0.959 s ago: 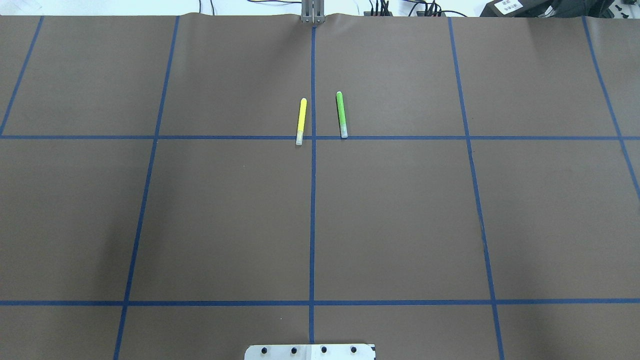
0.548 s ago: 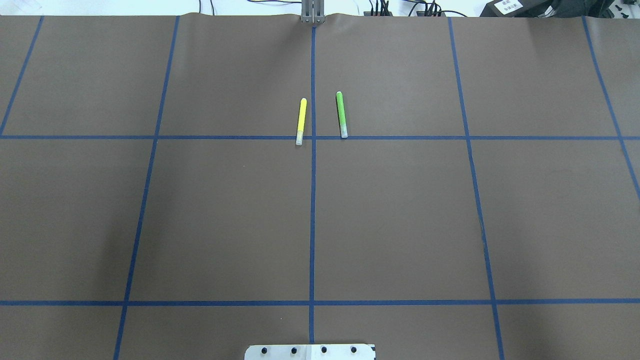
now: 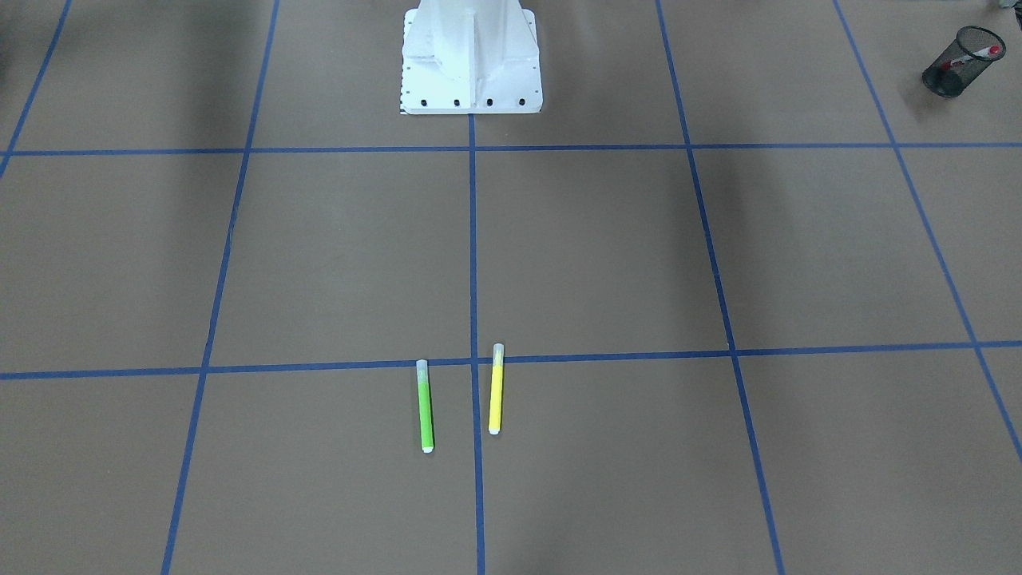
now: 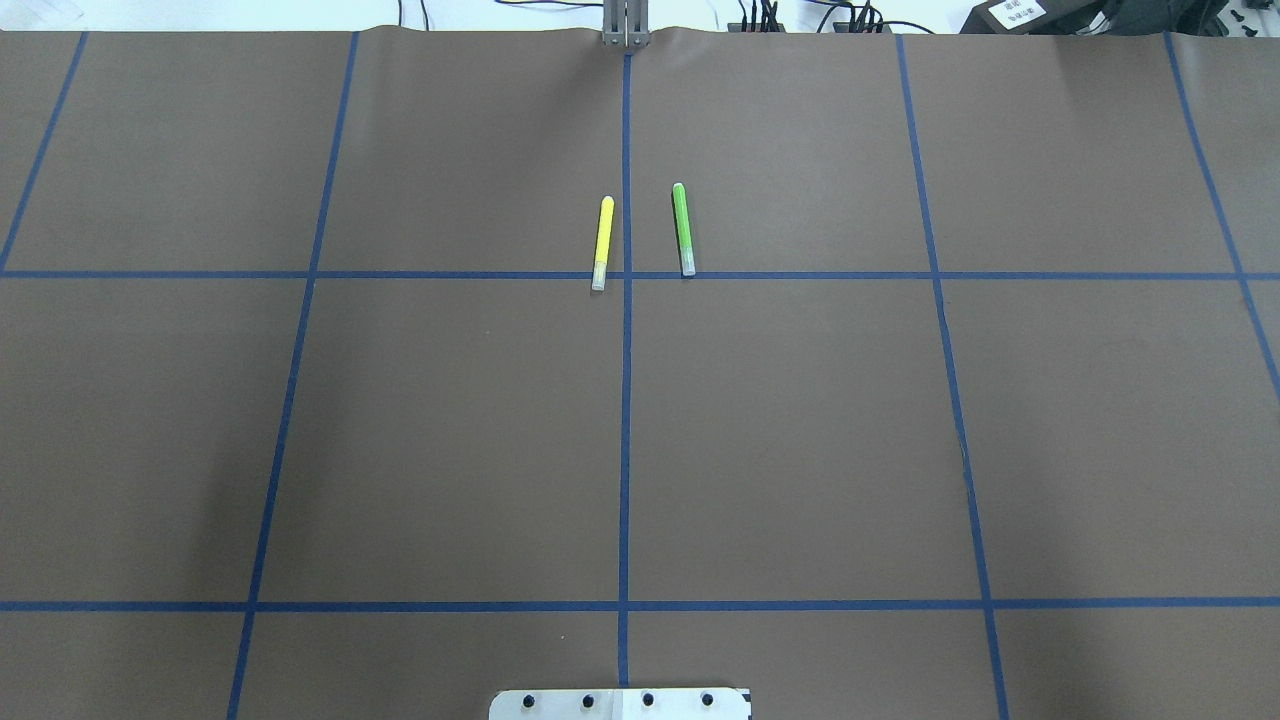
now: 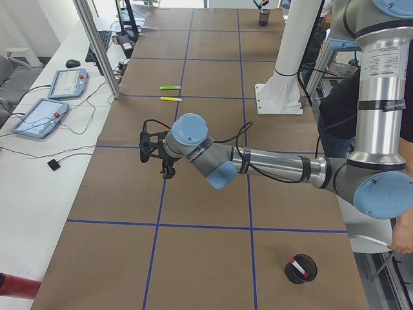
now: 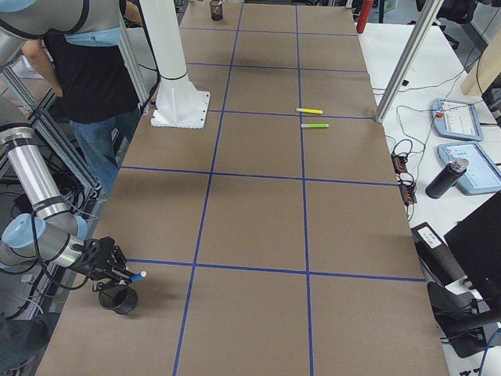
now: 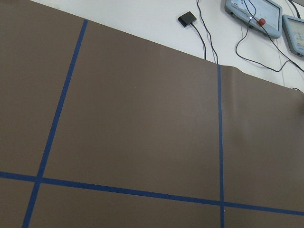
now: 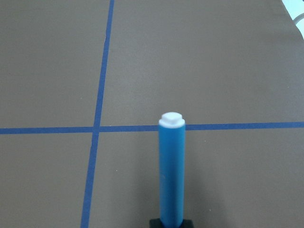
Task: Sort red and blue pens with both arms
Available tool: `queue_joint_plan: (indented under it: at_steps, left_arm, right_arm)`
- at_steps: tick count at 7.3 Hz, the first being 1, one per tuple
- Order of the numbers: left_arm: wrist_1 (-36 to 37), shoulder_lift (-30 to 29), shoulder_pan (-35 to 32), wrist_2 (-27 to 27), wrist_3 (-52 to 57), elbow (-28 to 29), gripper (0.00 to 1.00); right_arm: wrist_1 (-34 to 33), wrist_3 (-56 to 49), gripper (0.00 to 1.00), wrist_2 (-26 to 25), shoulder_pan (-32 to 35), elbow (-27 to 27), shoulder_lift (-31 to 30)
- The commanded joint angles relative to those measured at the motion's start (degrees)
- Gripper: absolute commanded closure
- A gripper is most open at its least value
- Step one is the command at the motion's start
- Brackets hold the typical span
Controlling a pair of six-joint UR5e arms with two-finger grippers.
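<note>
My right gripper point(image 6: 116, 271) is clamped on the blue pen point(image 8: 172, 171); the pen juts out from the fingers, white tip foremost, just above the right mesh cup point(image 6: 117, 301) at the robot's right end of the table, and not inside it. The red pen point(image 3: 976, 54) lies slanted inside the left mesh cup point(image 3: 972, 38) at the opposite end. My left gripper point(image 5: 164, 152) hangs over the brown mat point(image 4: 450, 430), well apart from that cup; its fingers are wide apart. The yellow pen point(image 4: 603, 243) and green pen point(image 4: 683, 229) lie nearly parallel, one on either side of the centre tape line point(image 4: 625, 450).
</note>
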Motion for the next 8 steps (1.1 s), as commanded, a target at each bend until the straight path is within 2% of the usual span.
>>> queue_joint_plan:
  at_steps: [1,3,5,8]
  left_arm:
    - [-0.09,0.30,0.06,0.00,-0.52,-0.42,0.00]
    - [0.00,0.21,0.15,0.00,-0.61,-0.51,0.00]
    - [0.00,0.30,0.15,0.00,-0.70,-0.86,0.00]
    - [0.00,0.29,0.15,0.09,-0.70,-0.86,0.00]
  right_arm:
    - [-0.49,-0.03,1.00,-2.26,0.72,2.08,-0.28]
    - [-0.58,-0.20,1.00,-4.02,1.77,1.65,-3.09]
    - [-0.67,-2.91,1.00,-5.77,4.84,-0.28,-3.10]
    - [-1.99,-3.37,1.00,-5.88,5.91,-0.56,-2.92]
